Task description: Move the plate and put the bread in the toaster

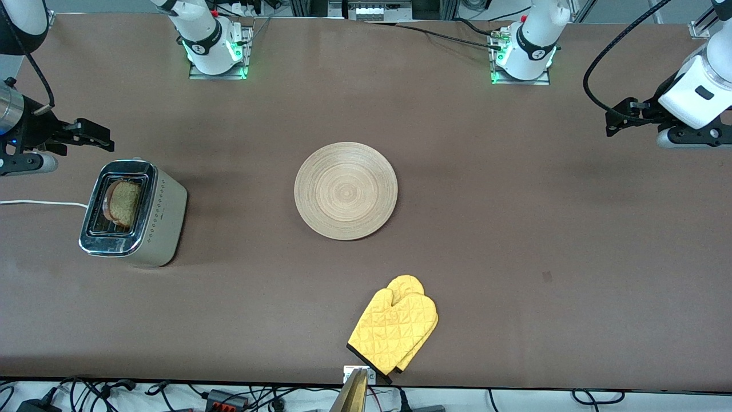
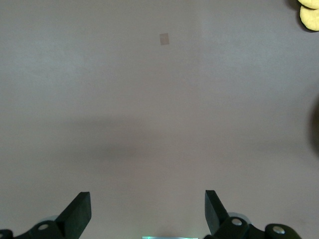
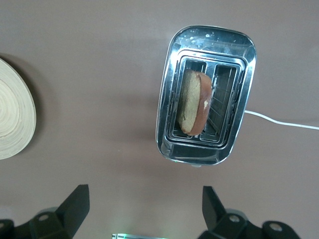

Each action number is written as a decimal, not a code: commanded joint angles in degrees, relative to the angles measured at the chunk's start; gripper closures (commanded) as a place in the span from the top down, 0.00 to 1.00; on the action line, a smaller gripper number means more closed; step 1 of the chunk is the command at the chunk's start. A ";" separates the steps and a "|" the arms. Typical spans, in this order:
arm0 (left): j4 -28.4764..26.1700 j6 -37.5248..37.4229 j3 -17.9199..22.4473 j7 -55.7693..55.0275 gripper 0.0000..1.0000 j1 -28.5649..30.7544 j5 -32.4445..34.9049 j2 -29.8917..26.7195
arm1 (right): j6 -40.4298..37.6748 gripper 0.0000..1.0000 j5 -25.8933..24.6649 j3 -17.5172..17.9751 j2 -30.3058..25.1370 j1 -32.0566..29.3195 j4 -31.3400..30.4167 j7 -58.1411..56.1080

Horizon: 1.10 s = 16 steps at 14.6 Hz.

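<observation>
The round wooden plate [image 1: 345,190] lies flat in the middle of the table; its edge shows in the right wrist view [image 3: 12,117]. The toaster [image 1: 132,213] stands toward the right arm's end, with the bread [image 1: 122,202] leaning in one slot, also seen in the right wrist view [image 3: 193,102] inside the toaster [image 3: 207,115]. My right gripper [image 1: 91,136] is open and empty, in the air near the toaster. My left gripper [image 1: 620,121] is open and empty, over bare table at the left arm's end. In the wrist views the right gripper [image 3: 144,206] and left gripper [image 2: 147,211] hold nothing.
A yellow oven mitt [image 1: 396,327] lies near the table's front edge, nearer the camera than the plate; its tip shows in the left wrist view [image 2: 308,11]. The toaster's white cord [image 1: 40,202] runs off the right arm's end.
</observation>
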 commanded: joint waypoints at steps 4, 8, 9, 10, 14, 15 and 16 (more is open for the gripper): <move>1.56 -0.94 -0.10 0.80 1.00 -0.23 -0.55 0.27 | -1.26 1.00 -1.36 1.36 0.66 1.05 2.23 3.92; 2.53 -0.94 -1.16 0.54 1.00 -0.23 -0.38 0.62 | -1.70 1.00 -1.45 1.36 0.75 0.88 2.50 3.93; 2.88 -0.94 -1.25 0.45 1.00 -0.23 -0.38 0.97 | -1.70 1.00 -1.45 1.28 0.75 0.79 2.50 3.76; 3.32 -0.85 -1.25 0.36 1.00 -0.32 -0.38 1.24 | -1.70 1.00 -1.36 1.28 0.93 0.79 2.59 3.49; 3.50 -0.94 -2.47 0.36 1.00 -0.14 -0.29 1.68 | -1.70 1.00 -1.36 1.19 1.19 0.70 2.77 3.58; 3.50 -0.94 -2.48 0.36 1.00 -0.14 -0.29 1.59 | -1.70 1.00 -1.27 1.19 1.19 0.70 2.77 3.49; 3.50 -1.02 -2.48 0.36 1.00 -0.14 -0.29 1.59 | -1.70 1.00 -1.27 1.19 1.19 0.53 2.77 3.49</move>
